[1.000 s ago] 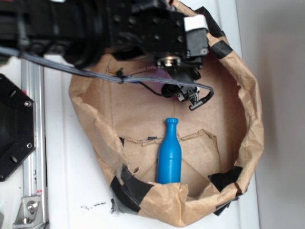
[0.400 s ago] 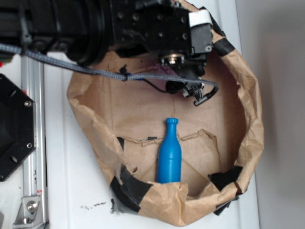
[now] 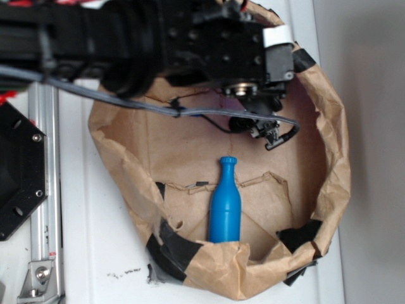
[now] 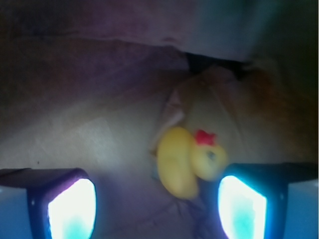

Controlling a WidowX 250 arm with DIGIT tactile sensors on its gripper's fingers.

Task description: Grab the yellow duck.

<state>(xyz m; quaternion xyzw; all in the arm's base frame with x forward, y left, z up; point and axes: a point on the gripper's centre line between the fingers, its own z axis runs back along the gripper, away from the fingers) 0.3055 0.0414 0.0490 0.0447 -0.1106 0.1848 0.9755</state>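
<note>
In the wrist view the yellow duck lies on brown paper, its red head mark up and its head close to the right finger. My gripper is open, its two fingers wide apart; the duck sits just ahead of the gap, toward the right pad. In the exterior view the black arm and gripper hang over the back of the paper bag, and the duck is hidden beneath them.
A blue plastic bottle lies in the bag's front half, neck pointing to the arm. The bag's crumpled walls, patched with black tape, ring the work area. A metal rail runs along the left.
The arm and gripper have shifted to the right across the back of the bag. The blue bottle has not moved.
</note>
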